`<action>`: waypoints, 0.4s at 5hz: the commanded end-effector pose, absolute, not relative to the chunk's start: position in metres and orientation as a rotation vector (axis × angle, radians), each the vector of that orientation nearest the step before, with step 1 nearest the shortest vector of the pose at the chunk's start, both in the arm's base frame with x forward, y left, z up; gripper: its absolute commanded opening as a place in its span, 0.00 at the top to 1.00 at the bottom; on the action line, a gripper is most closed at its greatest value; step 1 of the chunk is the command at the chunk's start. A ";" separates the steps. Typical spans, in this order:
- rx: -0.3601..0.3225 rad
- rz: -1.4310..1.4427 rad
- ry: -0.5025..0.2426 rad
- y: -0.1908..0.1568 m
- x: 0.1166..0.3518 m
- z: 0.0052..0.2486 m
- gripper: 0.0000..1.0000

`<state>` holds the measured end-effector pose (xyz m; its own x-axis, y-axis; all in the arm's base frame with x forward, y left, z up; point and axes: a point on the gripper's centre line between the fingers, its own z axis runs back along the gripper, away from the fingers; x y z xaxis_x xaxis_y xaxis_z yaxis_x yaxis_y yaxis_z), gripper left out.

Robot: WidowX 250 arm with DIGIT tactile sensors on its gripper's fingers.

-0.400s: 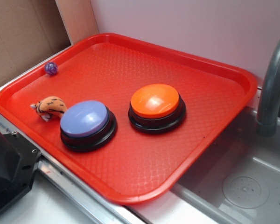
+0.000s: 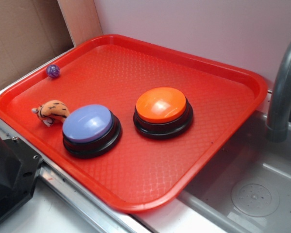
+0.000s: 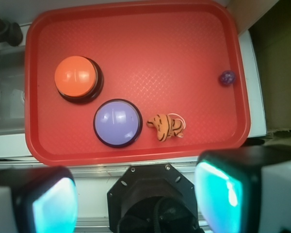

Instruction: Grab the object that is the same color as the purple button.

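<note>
Our jaws (image 3: 136, 199) stand spread wide and empty, high above the near edge of the red plastic tray (image 3: 136, 29). From the lavender dome button (image 3: 117, 122) just ahead, the tiny purple speckled ball (image 3: 227, 77) lies far right and farther away, against the tray's rim.

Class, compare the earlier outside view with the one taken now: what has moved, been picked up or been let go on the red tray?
Nothing visibly changed. The purple ball, tiger plush, purple button and orange button lie in the same spots on the tray. Nothing has been picked up: in the wrist view the claw is open, off the tray's edge, holding nothing.
</note>
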<state>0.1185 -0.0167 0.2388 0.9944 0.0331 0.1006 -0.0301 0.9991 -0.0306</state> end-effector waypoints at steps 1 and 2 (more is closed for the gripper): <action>-0.027 0.423 0.045 0.084 0.184 0.162 0.00; 0.059 0.679 -0.120 0.116 0.188 0.146 0.00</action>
